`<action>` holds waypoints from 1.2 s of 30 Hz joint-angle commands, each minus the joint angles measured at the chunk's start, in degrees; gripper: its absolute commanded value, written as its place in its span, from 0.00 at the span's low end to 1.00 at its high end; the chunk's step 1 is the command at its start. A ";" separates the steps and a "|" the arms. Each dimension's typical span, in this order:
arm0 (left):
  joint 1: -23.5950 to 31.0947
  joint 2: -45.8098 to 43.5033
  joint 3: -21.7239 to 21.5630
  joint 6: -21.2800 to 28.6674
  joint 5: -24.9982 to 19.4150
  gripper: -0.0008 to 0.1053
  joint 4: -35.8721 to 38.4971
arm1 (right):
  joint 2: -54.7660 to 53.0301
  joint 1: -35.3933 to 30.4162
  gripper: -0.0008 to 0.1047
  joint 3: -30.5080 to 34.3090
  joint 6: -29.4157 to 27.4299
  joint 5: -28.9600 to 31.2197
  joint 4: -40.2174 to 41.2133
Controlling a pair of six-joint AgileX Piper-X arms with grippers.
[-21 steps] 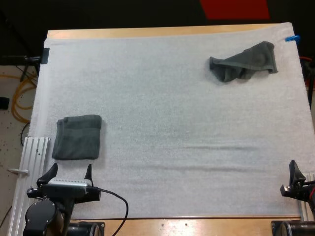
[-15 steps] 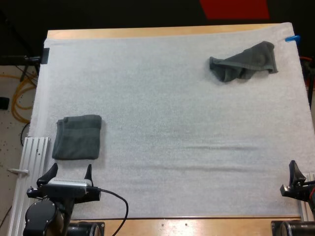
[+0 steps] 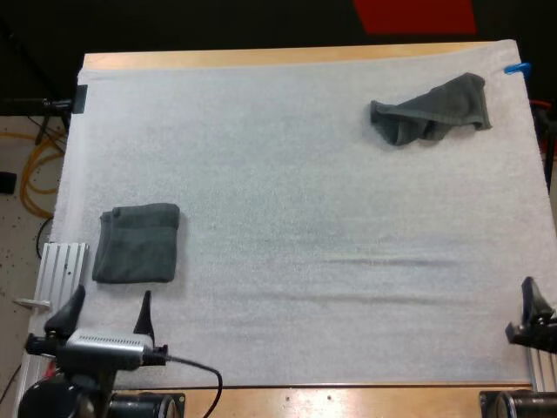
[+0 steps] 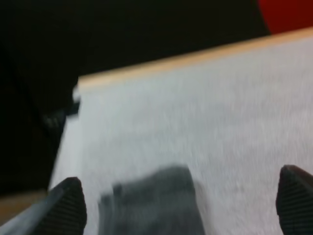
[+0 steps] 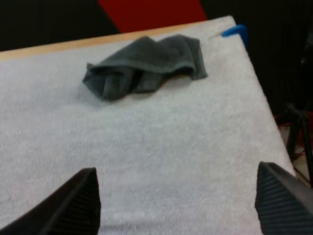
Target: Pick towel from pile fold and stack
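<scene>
Crumpled towel (image 5: 144,66), well beyond right gripper (image 5: 176,169)

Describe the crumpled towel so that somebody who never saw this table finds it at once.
Start from the large white mat and look to its far right corner. The crumpled towel lies there, dark grey-green, in loose uneven folds. The only other cloth, the folded towel at the near left, is a neat flat square.

A white mat (image 3: 305,174) covers the wooden table (image 3: 261,57), a metal rail (image 3: 63,266) alongside.
</scene>
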 commanded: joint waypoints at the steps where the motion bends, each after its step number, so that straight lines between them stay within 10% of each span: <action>1: -0.14 1.63 -1.84 1.51 0.93 0.72 -1.03 | 1.83 0.09 0.62 -1.89 -0.13 0.00 -0.76; 9: -0.14 16.74 -13.09 1.80 13.31 0.72 -1.03 | 15.45 0.09 0.62 -12.49 -0.13 -1.08 -0.76; 16: -5.25 27.11 -17.63 0.78 24.09 0.72 -1.13 | 28.35 0.09 0.62 -20.69 -0.17 -14.27 -0.68; 23: -11.59 31.56 -17.94 0.48 24.74 0.72 -1.37 | 39.66 0.09 0.62 -24.41 -0.61 -22.98 -2.33; 36: -11.78 32.99 -17.94 -3.03 24.74 0.72 -5.76 | 67.68 0.09 0.62 -29.17 7.33 -17.89 -20.20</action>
